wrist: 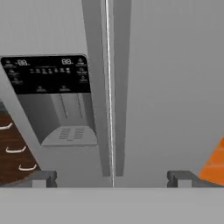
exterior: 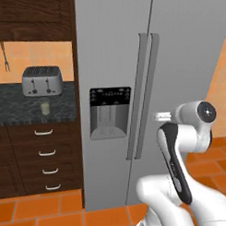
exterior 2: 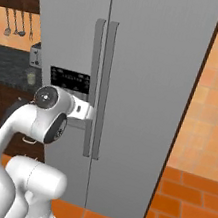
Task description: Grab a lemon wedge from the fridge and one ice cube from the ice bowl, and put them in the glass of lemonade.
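Here the tall grey steel side-by-side fridge (exterior: 181,66) stands closed, its long vertical handles (wrist: 107,87) at twelve o'clock ahead of the two-finger gripper (wrist: 112,178), whose jaws are spread wide and hold nothing. The small clear tumbler of pale yellow lemonade (exterior: 44,107) sits on the dark counter (exterior: 22,107) at six o'clock from the silver toaster (exterior: 41,80).

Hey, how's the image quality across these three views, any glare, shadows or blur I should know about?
Left base view: flat, even light, no glare on the fridge; the toaster and the glass look soft. Right base view: equally even, with faint shading beside the fridge handles. Hand view: softest of the three, the dispenser panel lettering unreadable, the open gripper fingertips blurry.
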Robot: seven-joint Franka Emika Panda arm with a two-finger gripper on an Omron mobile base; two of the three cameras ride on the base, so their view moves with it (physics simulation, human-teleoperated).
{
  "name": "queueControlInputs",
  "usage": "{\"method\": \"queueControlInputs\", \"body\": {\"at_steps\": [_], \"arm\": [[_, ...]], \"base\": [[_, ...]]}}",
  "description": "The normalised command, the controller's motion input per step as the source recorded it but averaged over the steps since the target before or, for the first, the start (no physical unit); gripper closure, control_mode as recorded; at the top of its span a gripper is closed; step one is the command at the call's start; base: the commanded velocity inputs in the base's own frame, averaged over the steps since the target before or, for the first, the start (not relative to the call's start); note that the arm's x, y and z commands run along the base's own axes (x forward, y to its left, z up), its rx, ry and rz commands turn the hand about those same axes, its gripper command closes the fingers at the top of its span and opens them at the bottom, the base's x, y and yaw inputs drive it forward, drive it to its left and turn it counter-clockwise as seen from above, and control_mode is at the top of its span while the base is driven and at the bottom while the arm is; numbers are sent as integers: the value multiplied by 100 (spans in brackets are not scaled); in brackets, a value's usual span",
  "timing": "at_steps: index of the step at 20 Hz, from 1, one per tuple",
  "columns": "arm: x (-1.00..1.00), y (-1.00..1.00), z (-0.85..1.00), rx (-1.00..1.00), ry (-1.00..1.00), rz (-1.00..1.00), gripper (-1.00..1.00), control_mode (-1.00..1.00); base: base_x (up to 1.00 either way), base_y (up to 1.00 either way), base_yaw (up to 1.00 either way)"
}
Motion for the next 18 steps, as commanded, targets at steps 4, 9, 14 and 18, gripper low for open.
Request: {"method": "queueControlInputs", "body": {"at_steps": [4, 9, 14, 18], "arm": [[54, -21, 9, 0, -16, -4, -100, -100], [44, -26, 24, 0, -1, -8, -100, -100], [49, -9, 17, 0, 0, -8, -100, -100], [63, 0, 0, 0, 0, -5, -100, -100]], "base": [[0, 0, 0], [0, 0, 0], [0, 0, 0], [0, 0, 0]]}}
